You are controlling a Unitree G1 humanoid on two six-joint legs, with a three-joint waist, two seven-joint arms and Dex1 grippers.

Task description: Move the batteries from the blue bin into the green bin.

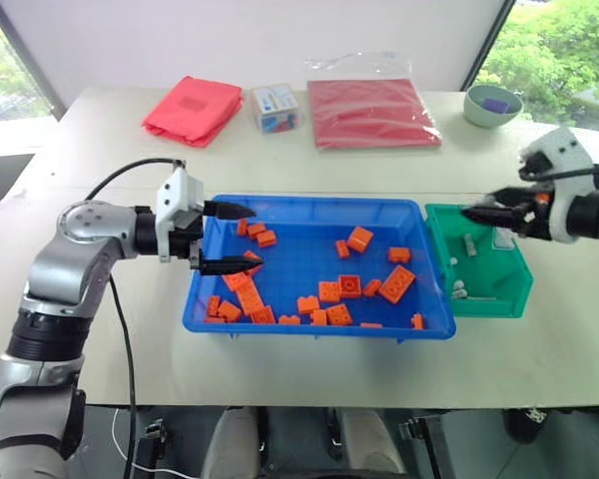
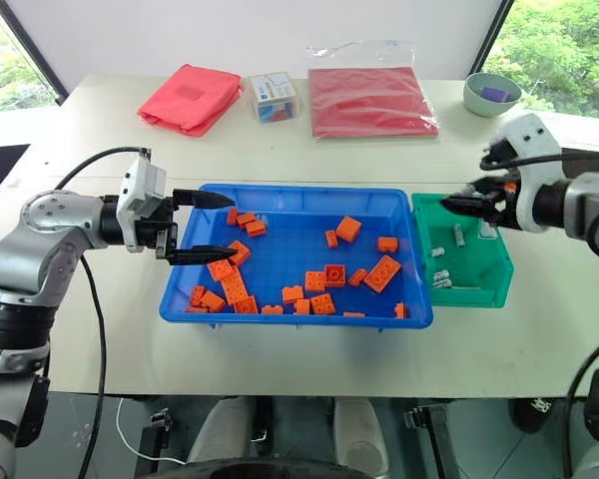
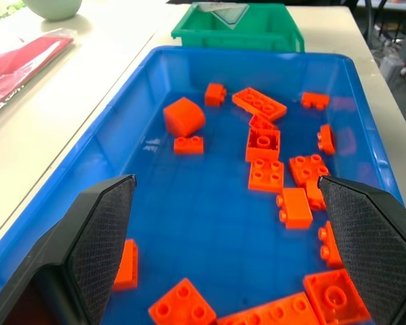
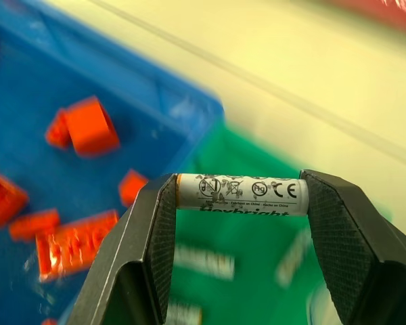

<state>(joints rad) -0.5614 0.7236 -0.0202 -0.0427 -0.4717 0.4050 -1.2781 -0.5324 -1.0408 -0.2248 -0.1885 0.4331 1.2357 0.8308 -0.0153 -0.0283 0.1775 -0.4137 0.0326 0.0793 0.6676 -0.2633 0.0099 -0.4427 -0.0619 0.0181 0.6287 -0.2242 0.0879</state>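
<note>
A silver-grey battery (image 4: 240, 194) with printed markings is clamped end to end between my right gripper's (image 4: 238, 203) fingers. That gripper (image 1: 476, 213) hangs over the left part of the green bin (image 1: 499, 299). Several batteries (image 1: 460, 290) lie inside the green bin. The blue bin (image 1: 319, 327) stands beside it, touching its left side. My left gripper (image 1: 255, 237) is open over the blue bin's left end, pointing along the bin, with nothing between its fingers (image 3: 105, 230).
Many orange toy bricks (image 1: 349, 285) are scattered in the blue bin. At the table's back lie a red cloth bag (image 1: 194, 107), a small clear box (image 1: 276, 107) and a red plastic pouch (image 1: 369, 112). A pale bowl (image 1: 492, 104) sits at the back right.
</note>
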